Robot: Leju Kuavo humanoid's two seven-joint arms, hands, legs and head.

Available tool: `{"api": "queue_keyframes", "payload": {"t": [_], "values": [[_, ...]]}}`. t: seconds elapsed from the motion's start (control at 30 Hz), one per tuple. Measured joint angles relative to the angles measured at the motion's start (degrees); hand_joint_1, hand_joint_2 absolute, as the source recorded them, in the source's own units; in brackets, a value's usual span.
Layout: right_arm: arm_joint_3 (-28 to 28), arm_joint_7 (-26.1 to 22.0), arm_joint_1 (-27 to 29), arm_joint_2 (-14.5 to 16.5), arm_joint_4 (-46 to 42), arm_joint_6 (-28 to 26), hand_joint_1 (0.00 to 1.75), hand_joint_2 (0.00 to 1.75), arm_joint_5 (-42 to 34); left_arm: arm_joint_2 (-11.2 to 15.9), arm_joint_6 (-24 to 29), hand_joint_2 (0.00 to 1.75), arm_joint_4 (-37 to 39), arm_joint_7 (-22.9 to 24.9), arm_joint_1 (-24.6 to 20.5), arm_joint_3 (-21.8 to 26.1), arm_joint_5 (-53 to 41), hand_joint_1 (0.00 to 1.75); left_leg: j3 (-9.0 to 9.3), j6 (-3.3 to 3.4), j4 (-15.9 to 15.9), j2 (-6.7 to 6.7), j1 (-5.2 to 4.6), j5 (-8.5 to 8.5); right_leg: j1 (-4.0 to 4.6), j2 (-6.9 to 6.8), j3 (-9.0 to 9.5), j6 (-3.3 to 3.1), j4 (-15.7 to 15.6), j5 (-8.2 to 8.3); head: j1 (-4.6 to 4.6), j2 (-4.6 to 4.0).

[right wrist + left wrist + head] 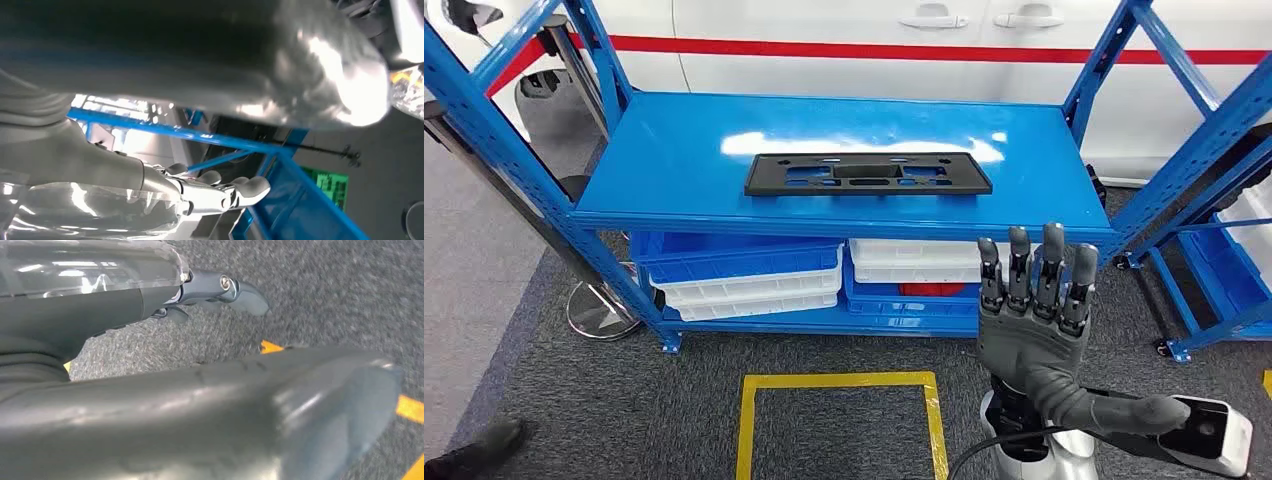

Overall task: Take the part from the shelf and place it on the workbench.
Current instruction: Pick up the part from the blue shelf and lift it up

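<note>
Part (867, 173) lay flat, mid-shelf (674, 160), within frontal reach — right hand (1036, 300) was raised before it, fingers spread and empty; left hand (220, 290) state could not be told

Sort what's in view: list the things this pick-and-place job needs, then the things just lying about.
For the job:
- black part, lying flat on the top deck
- blue shelf that carries it
- right hand, raised in front of the shelf, holding nothing

Just lying about:
- white and blue trays on the lower deck
- yellow floor marking
- white vehicle behind
</note>
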Motion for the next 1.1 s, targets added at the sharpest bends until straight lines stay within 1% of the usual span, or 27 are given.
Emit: {"api": "queue_keyframes", "payload": {"t": [0.07,0.1,0.13,0.2,0.23,0.27,0.3,0.33,0.37,0.4,0.43,0.47,0.5,0.53,0.57,0.6,0.63,0.67,0.73,0.77,0.8,0.87,0.9,0.93,0.97,1.03,1.1], "values": [[0.3,0.0,0.0,0.0,-0.5,-0.9,0.00,0.00,-0.2,0.0,0.0,0.00,0.0,0.0,0.0,0.1,0.0,0.00,0.59,0.37,-0.3,-0.02,0.04,-0.22,-0.10,0.00,-0.58,0.11,1.6,0.02,0.02,0.00],[0.5,0.0,-0.1,0.0,-0.9,-1.6,0.00,0.00,-0.4,0.0,0.0,0.00,0.0,0.0,0.0,0.3,0.0,0.00,1.14,0.70,-0.6,-0.04,0.04,-0.43,-0.15,0.00,-1.72,0.26,3.7,-0.27,0.02,0.00],[0.7,0.0,-0.1,0.0,-1.1,-2.3,0.00,0.00,-0.7,0.0,0.0,0.00,0.0,0.0,0.0,0.3,0.0,0.00,1.67,1.00,-0.8,0.02,-0.01,-0.69,-0.10,0.01,-3.68,0.41,7.0,-0.94,0.03,0.00],[1.0,0.0,0.1,-0.2,-1.2,-3.1,0.00,0.00,-1.4,-0.1,0.0,0.00,0.1,-0.1,-0.1,0.3,-0.2,0.00,2.66,1.45,-1.1,0.16,-0.33,-1.38,0.19,0.02,-9.06,0.46,14.3,-3.18,0.02,0.00],[1.0,0.0,0.3,-0.3,-1.3,-3.3,0.00,0.00,-1.7,-0.1,0.0,0.00,0.1,-0.2,-0.1,0.3,-0.4,0.00,3.26,1.63,-1.1,0.27,-0.59,-1.86,0.43,0.02,-11.44,0.22,16.8,-3.84,0.02,0.00],[1.1,0.0,0.6,-0.5,-1.5,-3.4,0.00,0.00,-1.9,-0.1,-0.1,0.00,0.1,-0.2,-0.1,0.3,-0.6,0.00,3.98,1.78,-1.2,0.42,-0.90,-2.42,0.72,0.02,-12.97,-0.25,17.5,-3.48,0.02,0.00],[1.1,0.0,0.9,-0.7,-1.7,-3.6,0.00,0.00,-1.9,-0.1,-0.1,0.00,0.1,-0.2,-0.1,0.3,-0.7,0.00,4.83,1.92,-1.2,0.62,-1.25,-3.03,1.11,-0.01,-13.56,-0.92,16.3,-1.88,0.02,0.00],[1.1,0.0,1.2,-0.8,-2.0,-3.8,0.00,0.00,-1.9,-0.1,-0.2,0.00,0.1,-0.2,-0.1,0.3,-0.9,0.00,5.78,2.05,-1.3,0.92,-1.62,-3.67,1.66,-0.23,-13.26,-1.91,13.3,0.92,0.02,0.00],[1.1,0.0,1.5,-0.9,-2.2,-4.0,0.00,0.00,-1.8,-0.2,-0.3,0.00,0.2,-0.2,0.0,0.3,-1.0,0.00,6.64,2.16,-1.4,1.25,-1.89,-4.28,2.43,-1.00,-12.57,-3.15,10.0,3.76,0.03,0.00],[1.1,0.0,1.6,-1.0,-2.4,-4.2,0.00,0.00,-1.6,-0.3,-0.3,0.00,0.3,-0.2,0.0,0.3,-1.1,0.00,7.35,2.15,-1.6,1.53,-2.17,-4.80,3.10,-1.69,-11.98,-4.26,7.2,5.58,-0.02,0.00],[1.2,0.0,1.7,-1.0,-2.6,-4.4,0.00,0.00,-1.4,-0.5,-0.3,0.00,0.4,-0.2,0.0,0.3,-1.2,0.00,7.73,2.02,-1.8,1.93,-2.32,-5.24,3.63,-2.20,-11.45,-5.10,5.1,6.69,-0.04,0.00],[1.2,0.0,1.9,-1.0,-2.7,-4.7,0.00,0.00,-1.2,-0.5,-0.4,0.00,0.5,-0.1,0.0,0.3,-1.2,0.00,8.09,1.85,-1.9,2.31,-2.40,-5.48,3.96,-2.45,-11.17,-5.54,4.0,6.82,-0.06,0.00],[1.4,0.0,2.0,-1.0,-2.8,-5.1,0.00,0.00,-1.1,-0.5,-0.4,0.00,0.5,-0.1,-0.2,0.3,-1.3,0.00,8.46,1.59,-2.1,2.64,-2.47,-5.51,3.97,-2.06,-10.88,-5.62,3.3,6.61,-0.08,0.00],[1.5,0.0,2.0,-1.0,-2.9,-5.5,0.00,0.00,-0.9,-0.5,-0.4,0.00,0.6,-0.1,-0.3,0.3,-1.3,0.00,8.71,1.38,-2.1,2.89,-2.49,-5.60,3.75,-1.69,-10.21,-5.58,2.4,6.83,-0.04,0.00],[1.6,0.0,2.1,-1.1,-2.9,-6.0,0.00,0.00,-0.7,-0.5,-0.4,0.00,0.6,-0.1,-0.3,0.3,-1.3,0.00,8.94,1.19,-1.4,2.64,-2.48,-5.68,3.48,-1.46,-9.41,-5.56,1.7,6.84,-0.03,0.00],[1.9,0.0,2.0,-1.1,-2.9,-6.4,0.00,0.00,-0.6,-0.5,-0.4,0.00,0.6,0.0,-0.4,0.3,-1.3,0.00,8.44,0.89,0.0,2.12,-2.38,-6.04,3.16,-1.27,-8.55,-5.58,1.1,6.73,-0.03,0.00],[2.1,0.0,1.9,-1.1,-2.9,-6.8,0.00,0.00,-0.4,-0.5,-0.4,0.00,0.6,0.0,-0.4,0.3,-1.3,0.00,7.11,0.57,2.6,1.53,-2.19,-6.87,2.82,-1.12,-7.78,-5.51,0.6,6.59,-0.03,0.00],[2.4,0.0,1.9,-1.2,-2.9,-7.1,0.00,0.00,-0.2,-0.5,-0.4,0.00,0.6,0.0,-0.5,0.3,-1.3,0.00,5.16,0.14,5.9,1.00,-1.86,-7.99,2.65,-0.97,-7.25,-5.42,0.4,6.31,-0.04,0.00],[2.8,0.0,1.9,-1.3,-2.8,-7.4,0.00,0.00,0.0,-0.5,-0.4,0.00,0.6,0.0,-0.4,0.3,-1.3,0.00,0.60,-0.80,11.8,0.74,-1.11,-10.09,2.32,-0.54,-6.51,-5.02,0.3,5.58,-0.04,0.00],[2.9,0.0,1.9,-1.3,-2.7,-7.7,0.00,0.00,0.1,-0.5,-0.4,0.00,0.6,0.0,-0.3,0.3,-1.4,0.00,-0.91,-1.29,12.7,0.75,-0.73,-9.88,2.08,-0.29,-6.02,-4.70,0.3,5.14,-0.04,0.00],[3.2,0.0,1.9,-1.4,-2.7,-8.3,0.00,0.00,0.3,-0.5,-0.4,0.00,0.6,0.0,-0.2,0.3,-1.4,0.00,-1.54,-1.83,11.7,0.77,-0.35,-8.26,1.76,-0.08,-5.40,-4.31,0.4,4.63,-0.04,0.00],[3.7,0.0,2.0,-1.8,-2.4,-10.3,0.00,0.00,0.8,-0.4,-0.4,0.00,0.6,0.0,-0.1,0.3,-1.4,0.00,-0.72,-2.95,5.7,0.74,0.36,-2.58,1.05,0.19,-4.05,-3.36,0.6,3.42,-0.03,0.00],[4.0,0.0,2.0,-2.1,-2.0,-11.8,0.00,0.00,1.3,-0.5,-0.4,0.00,0.6,-0.1,0.0,0.3,-1.4,0.00,-0.25,-3.29,2.9,0.71,0.47,-0.81,0.80,0.28,-3.56,-2.88,0.9,2.87,-0.04,0.00],[4.5,0.0,2.1,-2.6,-1.4,-13.6,0.00,0.00,1.8,-0.5,-0.4,0.00,0.7,-0.2,-0.1,0.3,-1.4,0.00,0.08,-2.95,1.2,0.72,0.45,-0.07,0.72,0.35,-3.45,-2.41,1.2,2.42,-0.06,0.01],[5.0,0.0,2.2,-3.3,-0.6,-15.6,0.00,0.00,2.5,-0.6,-0.4,0.00,0.7,-0.4,-0.1,0.3,-1.4,0.00,0.09,-2.23,0.6,0.70,0.30,-0.23,0.78,0.38,-3.51,-1.99,1.4,2.04,-0.05,0.01],[6.3,0.0,2.8,-4.7,1.2,-19.3,0.00,0.00,3.8,-0.6,-0.4,0.00,0.8,-0.7,0.0,0.3,-1.6,0.00,0.00,-0.38,0.5,0.68,0.09,-0.56,0.93,0.31,-3.71,-1.40,1.7,1.55,-0.04,0.01],[7.3,0.0,3.5,-6.1,2.6,-21.6,0.00,0.00,4.5,-0.5,-0.5,0.00,0.8,-0.9,0.1,0.3,-1.7,0.00,0.38,0.53,0.2,0.56,0.12,-0.64,0.78,0.22,-4.08,-0.91,3.0,0.65,-0.01,0.00]]}}
